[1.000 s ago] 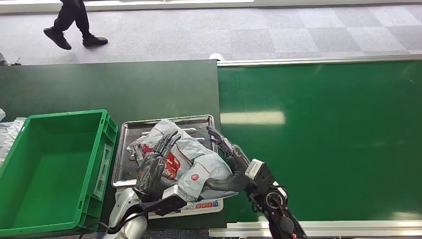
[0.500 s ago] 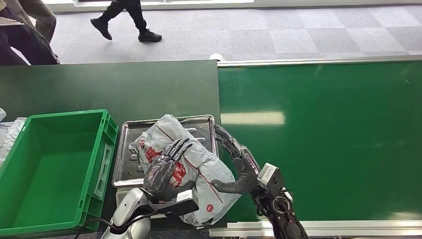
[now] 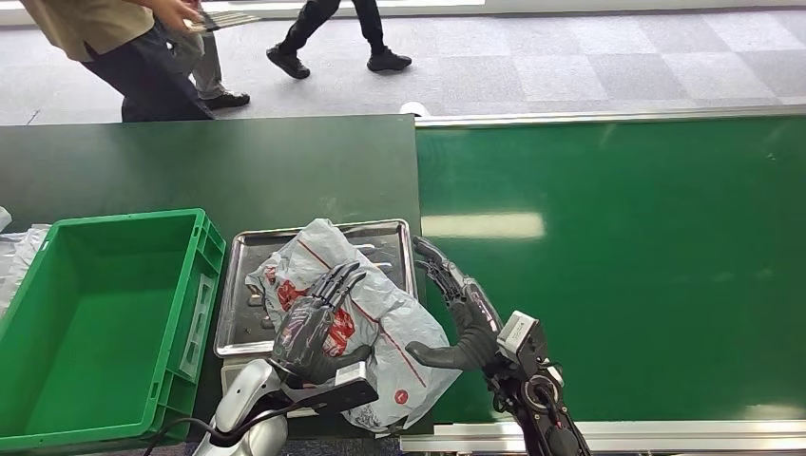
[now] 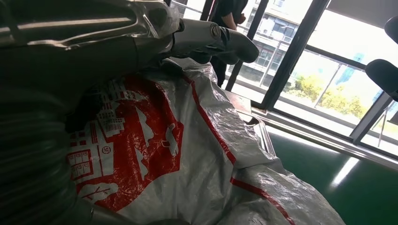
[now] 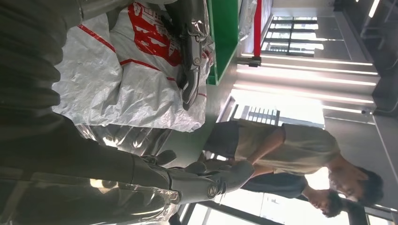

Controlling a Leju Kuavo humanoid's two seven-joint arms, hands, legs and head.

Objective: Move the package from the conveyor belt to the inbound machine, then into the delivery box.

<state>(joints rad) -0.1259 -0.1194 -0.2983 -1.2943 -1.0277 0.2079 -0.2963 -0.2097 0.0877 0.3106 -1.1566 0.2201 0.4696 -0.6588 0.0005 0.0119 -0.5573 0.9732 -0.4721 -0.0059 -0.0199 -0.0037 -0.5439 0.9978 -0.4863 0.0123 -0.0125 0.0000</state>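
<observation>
The package [image 3: 356, 328], a grey plastic mailer bag with red print, lies on the steel tray [image 3: 242, 285] of the inbound machine, its near end hanging over the tray's front edge toward the robot. The left hand [image 3: 309, 328] rests flat on top of the bag's red panel, fingers extended and pressing rather than wrapped around anything, so it holds nothing as such. The right hand [image 3: 456, 309] sits just beside the bag's right side, fingers apart and stretched forward, thumb curled toward the plastic; whether it touches the bag I cannot tell from the head view, and the right wrist view shows the bag near its palm without a clear grip. The green delivery box [image 3: 100, 323] stands just left of the tray, so the belt-to-machine step looks done and the lift into the box remains. The risk I see is the slack, slippery film: squeezed between two flat palms it may slide out or sag and catch on the tray's raised rim or the box's near wall, or the overhanging end may drag the whole bag off the front
</observation>
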